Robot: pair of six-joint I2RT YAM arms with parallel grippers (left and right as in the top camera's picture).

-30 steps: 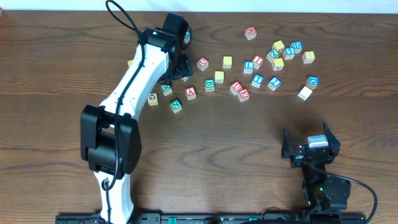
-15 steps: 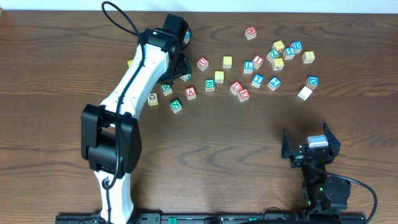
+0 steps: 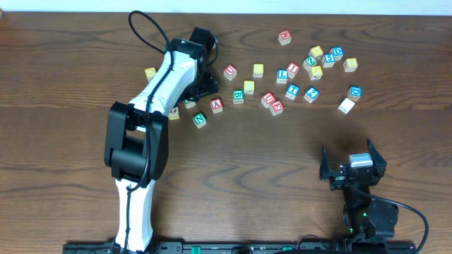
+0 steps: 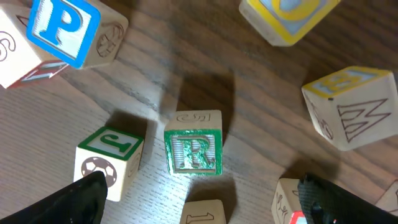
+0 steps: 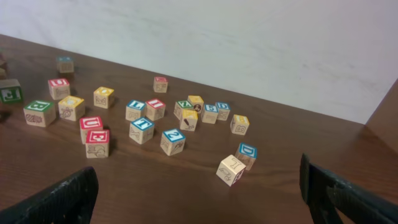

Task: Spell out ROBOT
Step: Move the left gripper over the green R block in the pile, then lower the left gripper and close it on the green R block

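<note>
Now | left arm [image 3: 166, 85] stretched toward upper left of overhead frame, wrist over loose blocks [image 3: 248, 87] | left gripper [image 4: 202, 186] fingers apart, holding nothing | green R block [image 4: 194, 151] centre of wrist view, between both fingers, touching neither | right gripper [image 3: 351, 168] lower right, spread wide.

From overhead I cannot see the green R block [image 4: 194, 152], because the left arm [image 3: 166, 85] covers everything under the left gripper [image 4: 200, 186]. On the left wrist camera both fingers [image 4: 81, 202] are cut by the bottom edge, as is the pale block [image 4: 204, 213] between them, and the blue P block [image 4: 65, 28] ahead to the left runs off the top. Far ahead of the right gripper [image 5: 199, 180], one blue-topped block [image 5: 64, 64] is too small to read.
</note>
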